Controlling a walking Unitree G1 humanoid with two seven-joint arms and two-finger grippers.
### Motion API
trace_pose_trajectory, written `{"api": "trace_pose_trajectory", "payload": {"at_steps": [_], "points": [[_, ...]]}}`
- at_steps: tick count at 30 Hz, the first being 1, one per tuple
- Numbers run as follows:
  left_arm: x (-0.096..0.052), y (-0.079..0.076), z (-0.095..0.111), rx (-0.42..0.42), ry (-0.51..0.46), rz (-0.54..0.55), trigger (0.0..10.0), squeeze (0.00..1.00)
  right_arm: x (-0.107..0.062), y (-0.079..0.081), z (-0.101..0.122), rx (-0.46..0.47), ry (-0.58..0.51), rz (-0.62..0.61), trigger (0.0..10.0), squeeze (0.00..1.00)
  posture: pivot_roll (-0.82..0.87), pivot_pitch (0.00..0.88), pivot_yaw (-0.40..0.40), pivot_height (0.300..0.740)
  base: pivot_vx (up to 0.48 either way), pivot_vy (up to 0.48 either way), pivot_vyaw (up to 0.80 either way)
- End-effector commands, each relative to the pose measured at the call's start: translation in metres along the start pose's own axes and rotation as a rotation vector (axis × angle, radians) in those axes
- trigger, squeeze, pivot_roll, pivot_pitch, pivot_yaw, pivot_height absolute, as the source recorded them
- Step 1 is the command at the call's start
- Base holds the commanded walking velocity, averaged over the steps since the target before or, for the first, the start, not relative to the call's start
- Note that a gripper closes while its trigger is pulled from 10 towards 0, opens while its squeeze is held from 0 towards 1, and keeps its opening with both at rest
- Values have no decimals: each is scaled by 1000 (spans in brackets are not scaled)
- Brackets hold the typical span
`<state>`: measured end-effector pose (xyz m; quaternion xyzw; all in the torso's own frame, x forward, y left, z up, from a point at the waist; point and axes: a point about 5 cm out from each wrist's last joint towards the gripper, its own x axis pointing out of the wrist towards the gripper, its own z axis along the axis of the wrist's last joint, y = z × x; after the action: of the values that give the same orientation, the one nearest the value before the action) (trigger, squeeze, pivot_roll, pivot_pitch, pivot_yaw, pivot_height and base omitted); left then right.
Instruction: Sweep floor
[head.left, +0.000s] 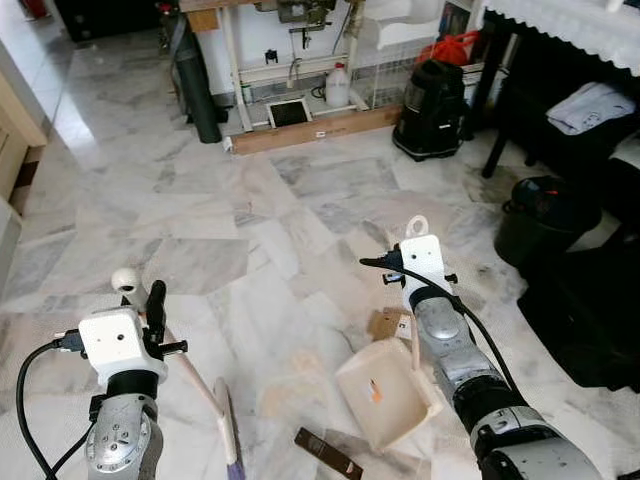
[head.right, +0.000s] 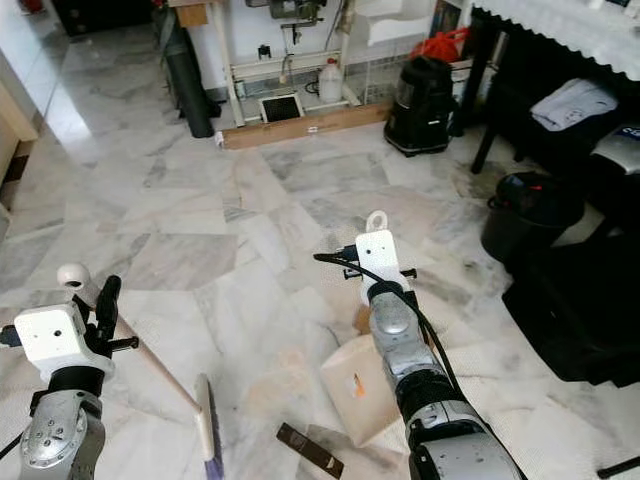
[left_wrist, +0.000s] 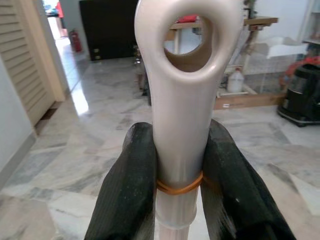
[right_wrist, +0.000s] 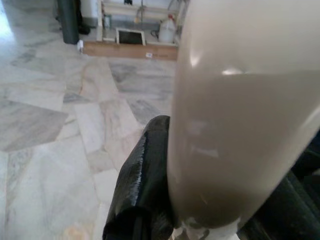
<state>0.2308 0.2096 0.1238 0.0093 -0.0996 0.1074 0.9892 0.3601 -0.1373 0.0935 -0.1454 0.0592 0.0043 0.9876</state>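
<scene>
My left gripper (head.left: 153, 312) is shut on the cream broom handle (left_wrist: 181, 115), just below its loop end, where a rubber band circles it. The handle slants down to the brush head (head.left: 228, 432) on the marble floor between my arms. My right gripper (head.left: 414, 300) is shut on the upright handle (right_wrist: 240, 125) of a cream dustpan (head.left: 388, 392), whose pan rests on the floor to the right of the brush. A dark brown strip of debris (head.left: 327, 452) lies in front of the pan. A small piece of cardboard (head.left: 388, 323) lies beside the pan's handle.
A black bin (head.left: 538, 215) and dark furniture stand close on the right. A black vacuum (head.left: 431, 108), a long cardboard box (head.left: 315, 130), a dark roll (head.left: 199, 95) and a white table frame (head.left: 236, 80) line the far side. Open marble floor (head.left: 200, 210) stretches ahead and left.
</scene>
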Motion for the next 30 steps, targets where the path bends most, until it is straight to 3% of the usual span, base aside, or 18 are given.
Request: {"api": "trace_pose_trajectory", "payload": {"at_steps": [1,13,30], "points": [[1,2,1,2,3,-9,10000,0,1,3,3,-18,0,-2,10000,0,-171,73,47,740,0,0,0],[3,-4,-4,-13,32,-57,10000,0,-3,6,-16,-69,105,14,10000,0,-171,75,51,740,0,0,0],[4,-6,-17,-49,110,-108,10000,0,-11,11,-42,-52,235,38,10000,0,-168,68,54,740,0,0,0]]}}
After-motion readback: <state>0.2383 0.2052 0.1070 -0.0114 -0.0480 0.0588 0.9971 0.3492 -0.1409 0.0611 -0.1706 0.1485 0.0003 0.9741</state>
